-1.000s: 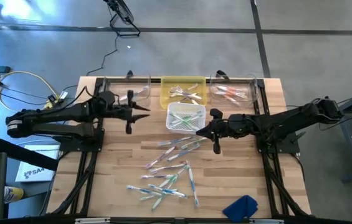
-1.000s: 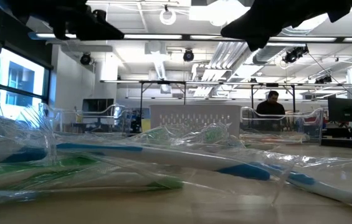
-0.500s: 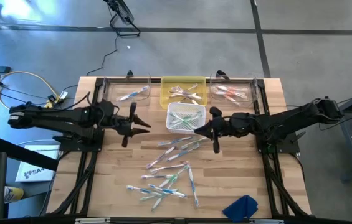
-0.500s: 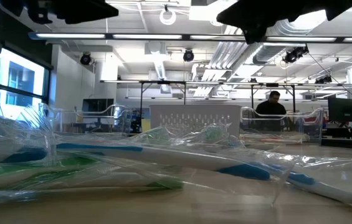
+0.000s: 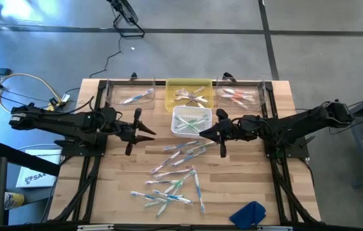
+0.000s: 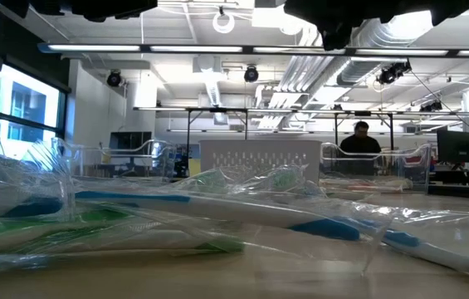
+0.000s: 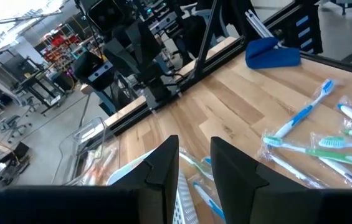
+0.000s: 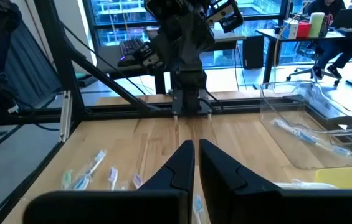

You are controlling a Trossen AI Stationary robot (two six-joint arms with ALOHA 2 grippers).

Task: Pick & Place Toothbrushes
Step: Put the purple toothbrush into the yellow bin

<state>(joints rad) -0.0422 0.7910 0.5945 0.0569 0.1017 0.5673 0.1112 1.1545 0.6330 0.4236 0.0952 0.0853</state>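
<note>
Mostly wood tabletop (image 5: 123,179), lab bkgd.

High view straight down over whole table (image 5: 123,186), low view level at tabletop, wrist views forward past each pincer, all sharing the toothbrushes (image 5: 175,173).

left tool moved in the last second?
Yes. In the high view the left tool has drawn back from beside the clear bin at the table's far edge, toward the table's middle, and now sits left of the white basket.
</note>
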